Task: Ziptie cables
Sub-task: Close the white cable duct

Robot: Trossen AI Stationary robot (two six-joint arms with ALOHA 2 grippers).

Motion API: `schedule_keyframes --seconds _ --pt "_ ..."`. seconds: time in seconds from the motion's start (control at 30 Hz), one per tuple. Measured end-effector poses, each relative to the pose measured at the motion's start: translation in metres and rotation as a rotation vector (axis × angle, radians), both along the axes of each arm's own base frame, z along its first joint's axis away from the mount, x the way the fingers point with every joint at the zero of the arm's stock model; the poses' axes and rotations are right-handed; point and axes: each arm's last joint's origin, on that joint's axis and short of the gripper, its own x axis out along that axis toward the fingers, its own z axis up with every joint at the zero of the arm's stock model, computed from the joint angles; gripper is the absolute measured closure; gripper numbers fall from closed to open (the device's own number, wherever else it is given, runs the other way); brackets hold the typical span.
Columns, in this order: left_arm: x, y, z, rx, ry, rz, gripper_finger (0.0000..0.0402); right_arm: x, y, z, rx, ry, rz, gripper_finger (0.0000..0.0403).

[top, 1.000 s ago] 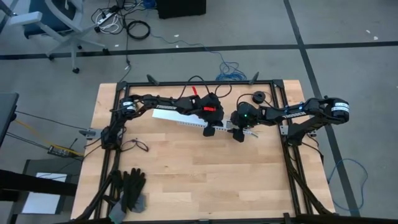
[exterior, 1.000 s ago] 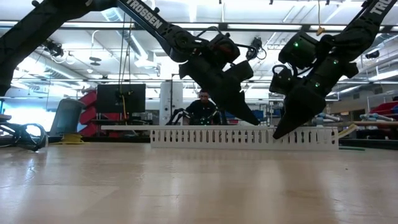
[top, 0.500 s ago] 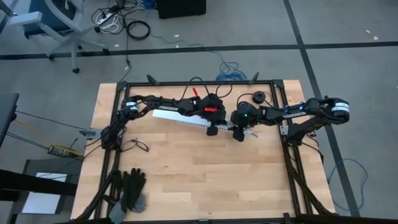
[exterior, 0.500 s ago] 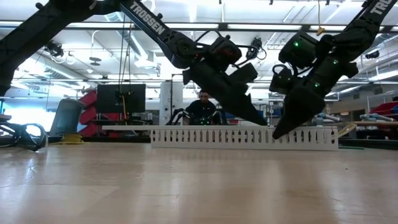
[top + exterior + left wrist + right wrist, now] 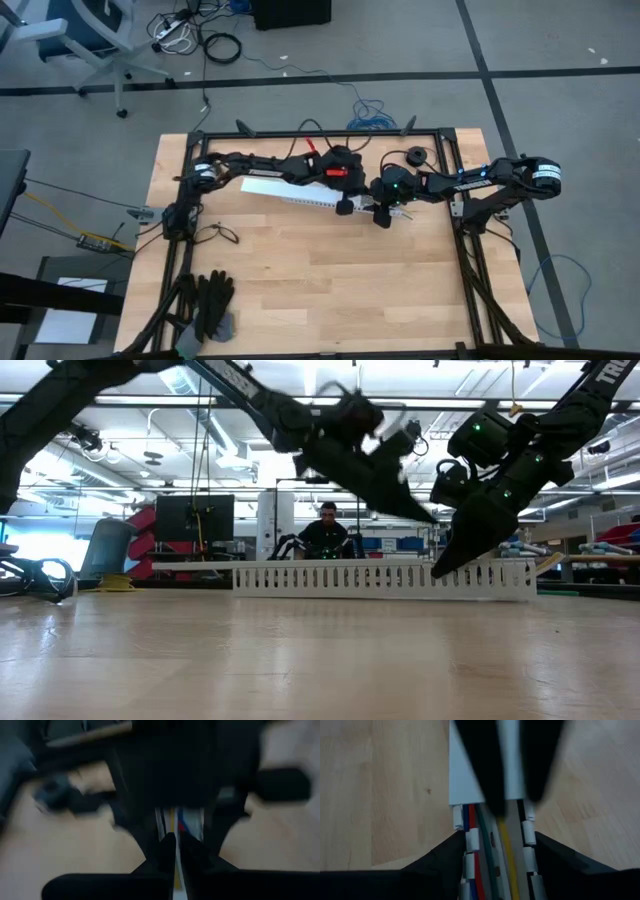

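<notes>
Left jaws closed, right jaws straddling cables (image 5: 492, 855)

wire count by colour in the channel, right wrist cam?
blue wire: 1
red wire: 1
green wire: 1
yellow wire: 1
black wire: 1
white wire: 1
total visible: 6; they all lie inside the white channel, and more may be hidden.

2 hands (image 5: 345, 207) (image 5: 384, 219) over white channel (image 5: 285, 192) — black gloves (image 5: 208, 301) near table edge.
</notes>
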Motion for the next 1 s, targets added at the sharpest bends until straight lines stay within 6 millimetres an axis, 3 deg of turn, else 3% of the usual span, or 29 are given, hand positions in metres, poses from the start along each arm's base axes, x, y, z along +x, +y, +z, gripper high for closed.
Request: schedule_keyframes --seconds 0.13,0.23,0.53,0.87,1.0 --pt "-0.007 0.001 0.025 0.034 -0.031 -0.001 0.0401 0.0 0.0 0.0 0.002 0.0 -0.001 0.0176" --pt "-0.016 0.005 0.027 0.051 0.051 0.026 0.0402 0.0 0.0 0.0 0.002 0.001 -0.002 0.0156" --pt "-0.041 0.008 -0.01 -0.009 0.243 0.059 0.0401 0.0 0.0 0.001 -0.001 -0.001 -0.005 0.0125" --pt "-0.086 0.001 -0.008 -0.025 0.075 0.111 0.0402 0.0 0.0 0.001 0.01 -0.005 -0.016 0.0131" --pt "-0.099 0.001 -0.018 -0.074 0.021 0.064 0.0402 0.001 0.0 0.001 0.008 -0.015 -0.016 0.013"
